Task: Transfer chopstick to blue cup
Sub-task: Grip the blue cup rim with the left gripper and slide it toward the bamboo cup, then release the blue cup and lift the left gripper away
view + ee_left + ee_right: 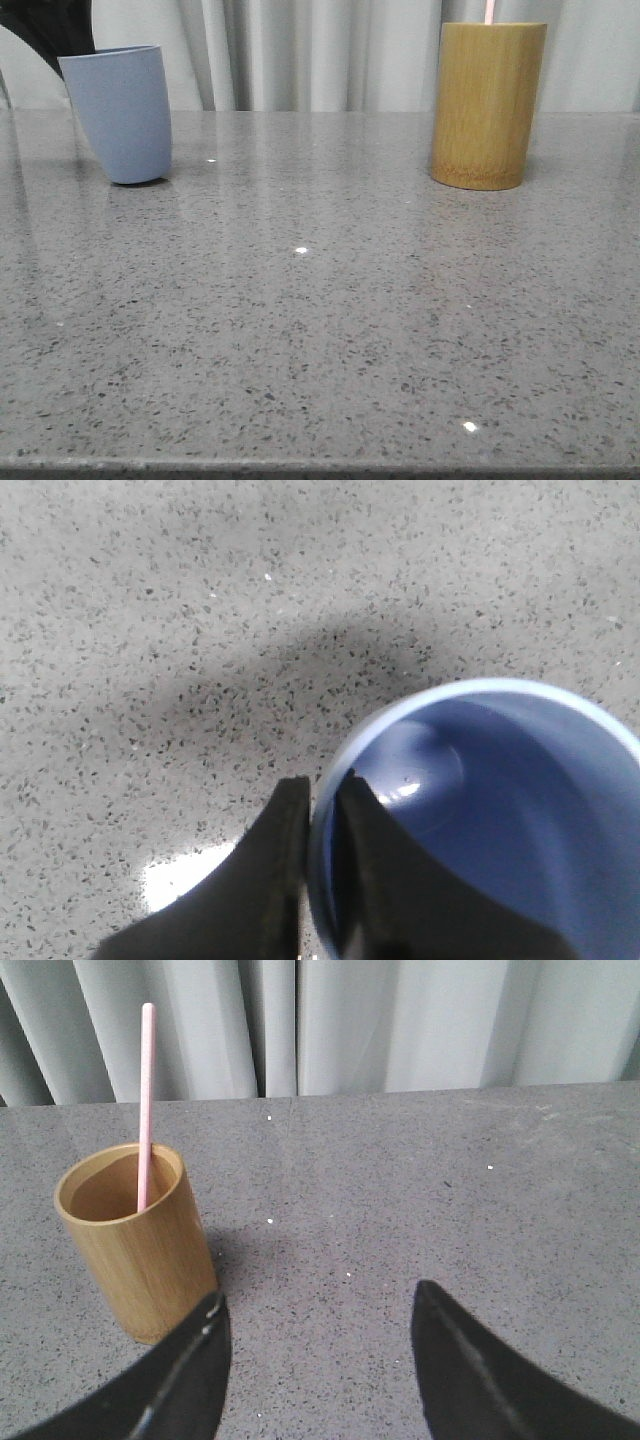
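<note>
— So, found the chopstick (146,1100) anywhere?
— Yes. Saw it standing in the tall bamboo cup (135,1245), leaning on the inside wall, pink top poking high over the rim. Spotted just a bit of that pink top in the front view too.
— And found the blue cup (120,110) where?
— Far over on the left side of the table (320,330), well apart from the bamboo cup. Looked empty inside from the left wrist view.
— Noticed anything holding it?
— Saw the left gripper (322,785) pinched on its rim, one finger inside and one outside, squeezed tight on the wall.
— And the right gripper (320,1310)?
— Spread wide, holding nothing. Hung near the bamboo cup, not touching it or the chopstick.
— So, got much done?
— Not really. Looked like an early stage. Had not picked up the chopstick yet. Had yet to grab it, lift it out, carry it across and drop it in the blue cup.
</note>
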`<state>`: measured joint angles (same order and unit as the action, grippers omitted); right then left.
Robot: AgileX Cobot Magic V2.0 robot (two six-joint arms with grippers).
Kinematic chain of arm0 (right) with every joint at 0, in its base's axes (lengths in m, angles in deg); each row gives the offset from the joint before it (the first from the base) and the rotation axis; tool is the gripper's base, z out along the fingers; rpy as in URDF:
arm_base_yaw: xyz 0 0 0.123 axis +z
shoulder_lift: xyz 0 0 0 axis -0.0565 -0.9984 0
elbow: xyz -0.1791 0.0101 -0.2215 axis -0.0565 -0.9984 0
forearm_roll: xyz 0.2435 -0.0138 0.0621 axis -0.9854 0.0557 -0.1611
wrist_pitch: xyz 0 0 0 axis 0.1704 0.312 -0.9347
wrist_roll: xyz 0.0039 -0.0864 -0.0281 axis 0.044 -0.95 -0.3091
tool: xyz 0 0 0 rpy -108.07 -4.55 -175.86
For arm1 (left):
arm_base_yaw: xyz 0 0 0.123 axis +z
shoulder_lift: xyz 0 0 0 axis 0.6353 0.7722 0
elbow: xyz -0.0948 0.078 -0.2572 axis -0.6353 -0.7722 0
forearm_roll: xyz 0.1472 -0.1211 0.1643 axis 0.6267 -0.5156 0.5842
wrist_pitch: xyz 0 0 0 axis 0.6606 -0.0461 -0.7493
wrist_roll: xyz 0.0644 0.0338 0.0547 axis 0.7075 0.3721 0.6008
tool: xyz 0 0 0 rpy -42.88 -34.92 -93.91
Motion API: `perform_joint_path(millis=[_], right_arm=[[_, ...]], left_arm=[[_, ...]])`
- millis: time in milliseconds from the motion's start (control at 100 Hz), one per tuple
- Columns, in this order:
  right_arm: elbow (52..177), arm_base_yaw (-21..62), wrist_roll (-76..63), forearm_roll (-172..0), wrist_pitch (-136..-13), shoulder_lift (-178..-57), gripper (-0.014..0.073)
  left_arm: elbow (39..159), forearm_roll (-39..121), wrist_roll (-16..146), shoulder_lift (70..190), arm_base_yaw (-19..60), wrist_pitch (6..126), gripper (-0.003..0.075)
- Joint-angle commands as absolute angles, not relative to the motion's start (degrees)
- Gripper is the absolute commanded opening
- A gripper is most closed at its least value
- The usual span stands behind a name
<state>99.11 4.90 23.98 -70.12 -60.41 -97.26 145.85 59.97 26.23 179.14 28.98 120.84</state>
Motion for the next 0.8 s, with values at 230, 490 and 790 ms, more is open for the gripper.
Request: perform_joint_path(millis=[230,490,790], right_arm=[[101.25,4.68,23.86,-69.95,-64.10,-97.48,0.0422],[101.25,4.68,23.86,-69.95,-64.10,-97.48,0.0422],[101.25,4.68,23.86,-69.95,-64.10,-97.48,0.0422]], left_arm=[[151.43,58.91,25.35,176.19,22.34,117.03,-0.0019],[156.25,58.88,25.35,180.24,15.55,117.26,-0.0019],[163.93,58.52,25.35,186.30,13.21,121.56,-0.0019]])
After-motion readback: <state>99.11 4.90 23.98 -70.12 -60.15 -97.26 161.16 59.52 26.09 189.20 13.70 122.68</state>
